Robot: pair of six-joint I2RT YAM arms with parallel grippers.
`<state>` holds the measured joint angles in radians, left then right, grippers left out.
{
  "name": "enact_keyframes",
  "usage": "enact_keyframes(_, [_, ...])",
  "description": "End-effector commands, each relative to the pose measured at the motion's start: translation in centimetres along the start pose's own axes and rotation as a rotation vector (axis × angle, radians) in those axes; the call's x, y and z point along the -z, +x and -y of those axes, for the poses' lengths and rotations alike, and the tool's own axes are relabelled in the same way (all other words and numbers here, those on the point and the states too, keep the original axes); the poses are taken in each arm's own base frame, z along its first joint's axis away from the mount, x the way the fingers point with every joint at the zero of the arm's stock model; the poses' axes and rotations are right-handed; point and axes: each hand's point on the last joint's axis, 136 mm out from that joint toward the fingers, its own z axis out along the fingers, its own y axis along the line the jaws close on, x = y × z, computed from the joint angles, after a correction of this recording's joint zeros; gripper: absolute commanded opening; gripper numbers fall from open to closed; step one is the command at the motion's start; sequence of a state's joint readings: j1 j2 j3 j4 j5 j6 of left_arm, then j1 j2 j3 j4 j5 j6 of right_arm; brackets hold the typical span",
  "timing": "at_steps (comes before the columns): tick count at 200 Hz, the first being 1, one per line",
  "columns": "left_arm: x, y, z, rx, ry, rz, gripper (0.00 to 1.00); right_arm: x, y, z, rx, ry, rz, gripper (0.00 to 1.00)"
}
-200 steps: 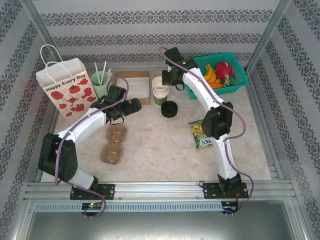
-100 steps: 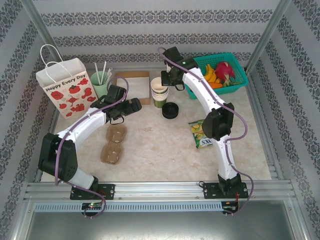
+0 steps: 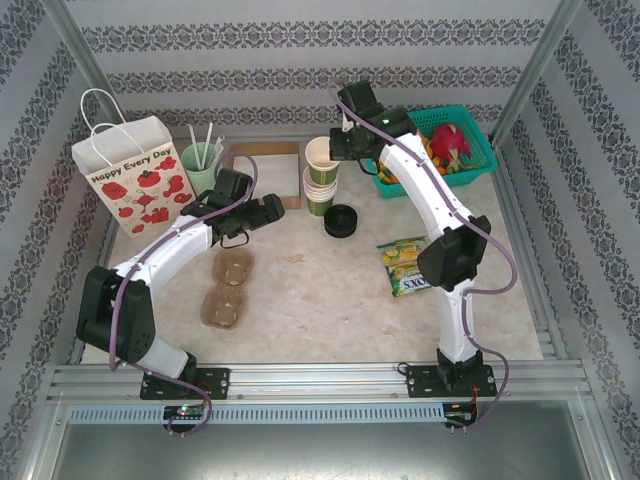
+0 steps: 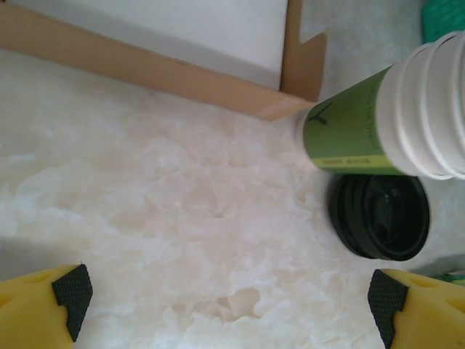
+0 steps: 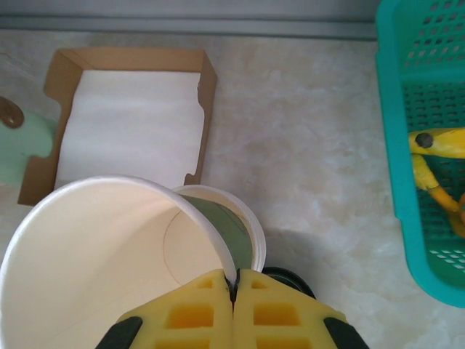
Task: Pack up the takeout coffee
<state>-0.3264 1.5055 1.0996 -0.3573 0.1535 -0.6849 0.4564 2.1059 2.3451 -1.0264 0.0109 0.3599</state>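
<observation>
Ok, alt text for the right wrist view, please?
The right gripper pinches the rim of a paper cup, cream inside, held over the cup stack. A cardboard box of white paper lies behind; a teal basket with a banana is at right.

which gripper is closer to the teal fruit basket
Right. The right gripper, pinching a paper cup by its rim above the cup stack, is just left of the teal basket; the open left gripper sits farther left, beyond the stack.

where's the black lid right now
In the top view the black lid lies on the table, right beside the cup stack, on its near side.
</observation>
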Motion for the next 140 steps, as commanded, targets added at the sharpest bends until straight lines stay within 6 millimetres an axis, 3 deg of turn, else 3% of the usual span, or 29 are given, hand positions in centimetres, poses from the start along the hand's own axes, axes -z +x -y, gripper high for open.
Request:
enact_keyframes(1, [2.5,-3.0,3.1,-0.02,0.136,0.164,0.99,3.0,-1.3,-0.6,0.004,-0.012,0.089,0.0])
enact_keyframes(59, [5.8,-5.6,4.8,-0.095,0.235,0.359,0.99,7.2,-1.0,-2.0,0.009,-0.126,0.228,0.0])
enact_keyframes(109, [7.8,-5.6,6.6,-0.226,0.294,0.367,0.99,6.7,3.7,-3.4,0.022,-0.173,0.244,0.0])
enact_keyframes(140, [8.2,-5.3,6.1,-0.234,0.251,0.323,0.99,6.4,5.9,-4.1,-0.073,-0.198,0.258,0.0])
